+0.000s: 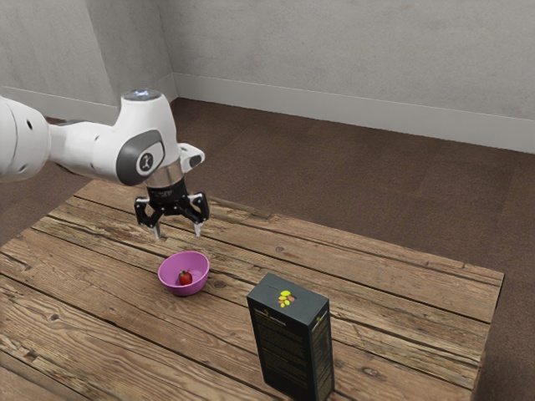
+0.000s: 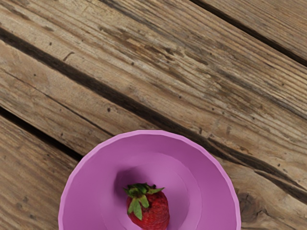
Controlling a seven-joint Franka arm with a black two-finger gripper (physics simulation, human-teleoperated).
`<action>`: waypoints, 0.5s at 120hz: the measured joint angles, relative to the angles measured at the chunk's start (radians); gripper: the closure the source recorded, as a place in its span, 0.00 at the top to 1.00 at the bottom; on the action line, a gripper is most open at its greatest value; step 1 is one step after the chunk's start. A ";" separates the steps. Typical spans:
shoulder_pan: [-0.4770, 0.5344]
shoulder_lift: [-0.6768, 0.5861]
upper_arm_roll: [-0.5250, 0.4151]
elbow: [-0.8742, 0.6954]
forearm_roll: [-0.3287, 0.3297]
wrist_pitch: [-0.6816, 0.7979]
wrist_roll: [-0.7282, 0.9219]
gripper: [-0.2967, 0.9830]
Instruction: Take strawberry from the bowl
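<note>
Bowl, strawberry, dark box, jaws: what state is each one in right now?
Bowl: upright, with the strawberry inside.
Strawberry: resting in the bowl, green leaves attached.
Dark box: standing upright on the table, top closed.
Jaws: open, raised above the table, nothing between them.

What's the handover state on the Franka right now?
Gripper: open and empty, fingers apart, above the table near the bowl's rim, not touching the bowl or the fruit.
Strawberry: inside the pink bowl, leafy cap showing from above.
Bowl: upright on the wooden table.
Dark box: standing on the same table, apart from the bowl.
Done: gripper is up over the bowl's area; nothing grasped.
Left: lower, grip the strawberry, lift it out of the bowl.
</note>
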 joint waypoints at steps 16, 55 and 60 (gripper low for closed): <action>0.000 -0.002 0.000 -0.045 -0.010 0.044 -0.025 0.65; -0.014 -0.021 0.000 -0.129 -0.018 0.120 -0.084 0.55; -0.015 -0.023 0.000 -0.135 -0.018 0.127 -0.091 0.55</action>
